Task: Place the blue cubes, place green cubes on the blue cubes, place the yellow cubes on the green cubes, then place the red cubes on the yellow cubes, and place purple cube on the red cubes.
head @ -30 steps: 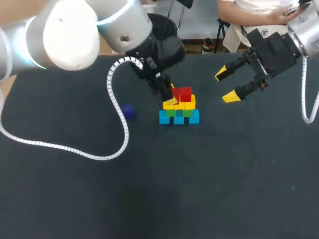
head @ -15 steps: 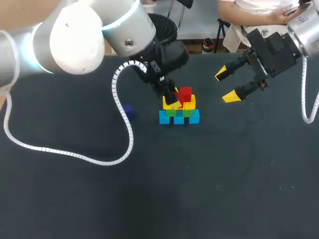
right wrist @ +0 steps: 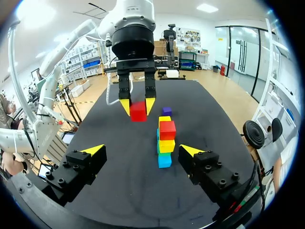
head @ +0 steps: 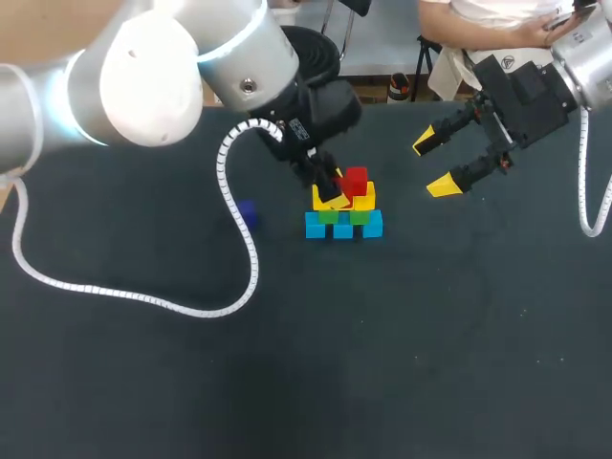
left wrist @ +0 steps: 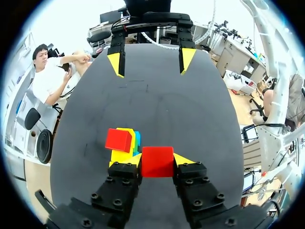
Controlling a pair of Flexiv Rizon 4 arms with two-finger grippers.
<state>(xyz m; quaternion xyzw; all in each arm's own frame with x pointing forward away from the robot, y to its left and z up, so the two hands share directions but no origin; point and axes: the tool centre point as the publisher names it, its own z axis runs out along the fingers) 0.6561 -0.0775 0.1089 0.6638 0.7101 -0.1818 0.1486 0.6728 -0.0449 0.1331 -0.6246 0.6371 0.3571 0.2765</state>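
Observation:
A pyramid of cubes stands mid-table: blue cubes (head: 342, 229) at the bottom, green cubes (head: 328, 217) on them, yellow cubes (head: 364, 200) above, and one red cube (head: 356, 179) on the right yellow cube. My left gripper (head: 332, 191) hovers at the stack's left top, shut on a second red cube (left wrist: 157, 161). In the right wrist view that held red cube (right wrist: 138, 111) hangs beside and slightly above the stack (right wrist: 166, 143). The purple cube (head: 246, 212) lies on the table left of the stack. My right gripper (head: 433, 163) stands open and empty, off to the stack's right.
The black table (head: 402, 344) carries only the stack and the purple cube. The left arm's white cable (head: 234, 239) loops over the table left of the stack.
The left arm has shifted a little to the right, bringing the held red cube closer over the stack's left side. The right arm has not moved.

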